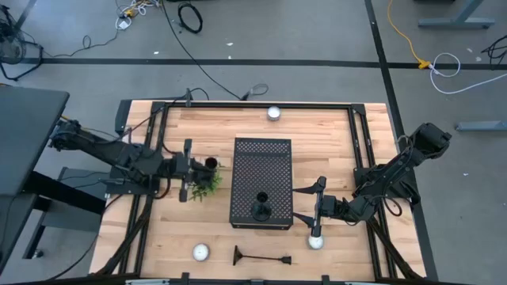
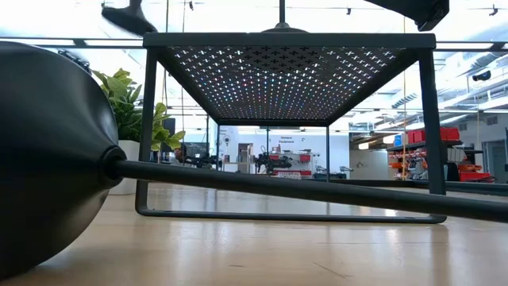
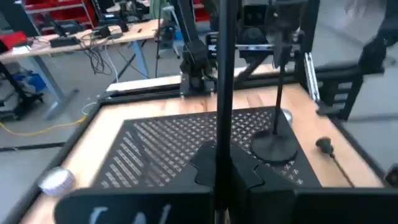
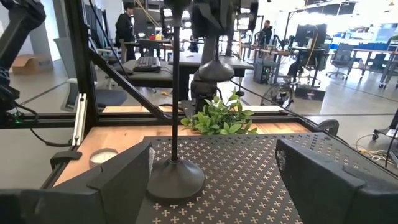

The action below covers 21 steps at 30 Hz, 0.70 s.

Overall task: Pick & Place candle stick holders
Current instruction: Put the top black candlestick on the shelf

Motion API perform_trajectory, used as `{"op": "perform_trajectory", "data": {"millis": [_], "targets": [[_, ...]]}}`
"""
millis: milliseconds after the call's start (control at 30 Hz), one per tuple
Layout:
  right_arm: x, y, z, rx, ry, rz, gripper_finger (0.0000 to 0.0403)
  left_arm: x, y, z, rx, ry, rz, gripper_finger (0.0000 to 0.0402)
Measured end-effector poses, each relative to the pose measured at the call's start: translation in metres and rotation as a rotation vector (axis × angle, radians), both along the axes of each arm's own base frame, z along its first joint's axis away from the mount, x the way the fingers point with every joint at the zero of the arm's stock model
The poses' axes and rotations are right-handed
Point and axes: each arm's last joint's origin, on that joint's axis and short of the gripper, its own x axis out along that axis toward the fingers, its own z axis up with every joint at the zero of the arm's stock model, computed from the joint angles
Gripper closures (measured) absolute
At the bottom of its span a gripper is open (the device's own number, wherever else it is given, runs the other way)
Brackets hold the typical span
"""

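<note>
I see a black perforated box (image 1: 261, 183) at the middle of my wooden table (image 1: 348, 134). One candle stick holder (image 1: 260, 207) stands upright on the box near its front edge. My right tool (image 1: 314, 207) waits just off the box's right side, fingers spread wide and empty. My left tool (image 1: 188, 170), beside a small plant (image 1: 207, 184), is clamped on what looks like a second holder's stem (image 3: 222, 93). A third holder (image 1: 261, 257) lies flat along the table's front edge between two white candles (image 1: 200, 252), leaving open wood behind the box.

Three candle stick holders (image 1: 261, 207), three white candles (image 1: 200, 252), one perforated box (image 1: 261, 162) and one plant (image 1: 204, 184).
</note>
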Motion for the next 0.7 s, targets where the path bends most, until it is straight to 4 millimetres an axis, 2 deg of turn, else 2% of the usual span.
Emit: {"op": "perform_trajectory", "data": {"millis": [133, 200, 500, 700], "targets": [[0.000, 0.000, 0.000, 0.000, 0.000, -0.001, 0.0064, -0.001, -0.008, -0.007, -0.090, -0.164, -0.147, 0.0393], [0.000, 0.000, 0.000, 0.001, -0.002, -0.003, 0.0064, 0.000, -0.014, -0.013, -0.092, -0.184, -0.204, 0.0393], [0.000, -0.001, 0.000, 0.006, -0.003, -0.005, 0.0064, 0.018, -0.038, -0.055, -0.111, -0.295, -0.291, 0.0393], [0.000, -0.001, 0.000, 0.014, -0.005, -0.005, 0.0064, 0.032, -0.047, -0.067, -0.091, -0.331, -0.314, 0.0393]]}}
